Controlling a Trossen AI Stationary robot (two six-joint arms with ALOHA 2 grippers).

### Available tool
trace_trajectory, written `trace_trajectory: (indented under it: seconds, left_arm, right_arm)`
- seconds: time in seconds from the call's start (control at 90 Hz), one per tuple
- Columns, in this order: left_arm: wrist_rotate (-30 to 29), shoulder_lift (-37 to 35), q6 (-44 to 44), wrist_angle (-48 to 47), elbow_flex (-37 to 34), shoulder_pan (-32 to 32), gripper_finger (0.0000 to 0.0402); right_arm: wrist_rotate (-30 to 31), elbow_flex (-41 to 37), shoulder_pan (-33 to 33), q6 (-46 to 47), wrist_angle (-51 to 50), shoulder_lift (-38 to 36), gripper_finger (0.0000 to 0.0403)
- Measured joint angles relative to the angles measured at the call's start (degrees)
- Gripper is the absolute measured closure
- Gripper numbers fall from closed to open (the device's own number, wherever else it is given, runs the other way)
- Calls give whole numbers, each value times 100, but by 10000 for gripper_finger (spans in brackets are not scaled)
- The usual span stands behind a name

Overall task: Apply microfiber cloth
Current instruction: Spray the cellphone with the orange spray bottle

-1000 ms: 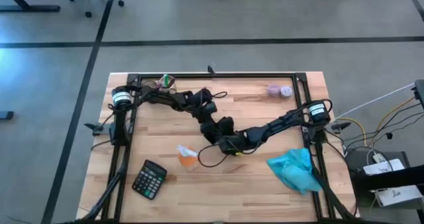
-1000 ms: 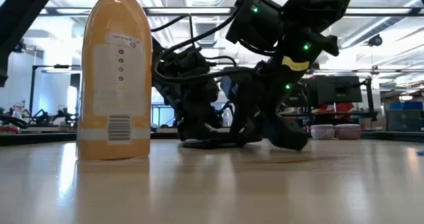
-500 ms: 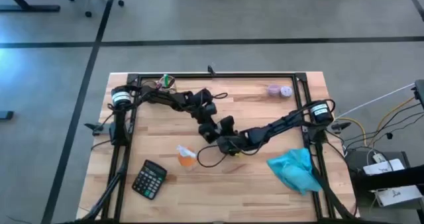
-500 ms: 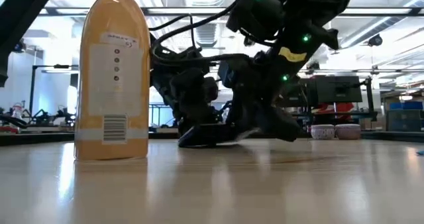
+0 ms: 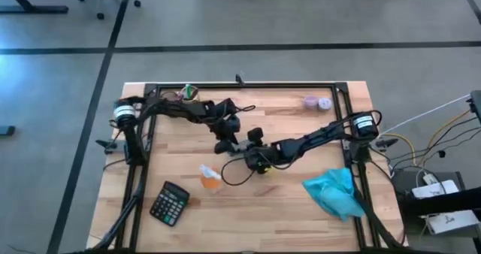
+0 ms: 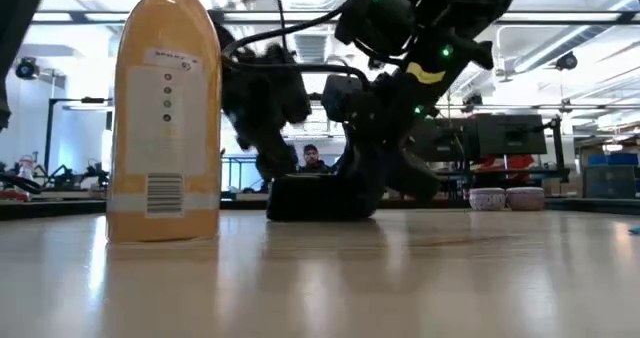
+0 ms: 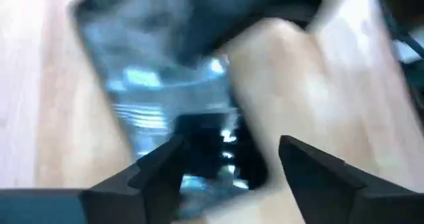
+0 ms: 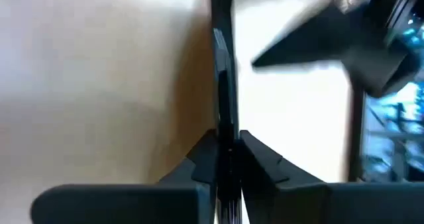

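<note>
Looking down on the pale wooden plank table (image 5: 301, 201), we find one microfiber cloth (image 5: 333, 193), a soft turquoise-blue heap of irregular folds, lying near the table's right edge, well apart from both grippers and untouched. Near the table's middle we see one thin black phone (image 8: 222, 85), glossy and flat; our right gripper (image 5: 252, 161) pinches its edge between narrow jaws, the slab running straight up between the two dark fingers in the right wrist view. Our left gripper (image 5: 229, 140) sits just beside it with its jaws spread wide and holding nothing, the phone's reflective screen (image 7: 165, 98) showing blurred beyond its fingers (image 7: 159, 174). We count one smooth orange plastic bottle (image 6: 165, 118) with a white top and a barcode label, standing upright between the phone and one black calculator (image 5: 170, 204) with rows of small keys. Two small round lilac things (image 5: 318, 102) rest near the far edge; we cannot tell what they are
</note>
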Motion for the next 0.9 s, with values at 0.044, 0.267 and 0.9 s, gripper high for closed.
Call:
trace_trajectory:
  seconds: [0.044, 0.267, 0.9]
  left_arm:
    - [1, -212, 35, -60, -45, 13, 197]
    - [-423, -1112, 606, -248, -330, 56, 233]
    - [-403, -3264, 503, 83, -1311, 112, 285]
  right_arm:
    - [193, 107, 49, -145, -186, -15, 381]
    - [728, 543, 197, -716, -916, -166, 383]
    - [652, 607, 287, 1496, -2017, -1624, 384]
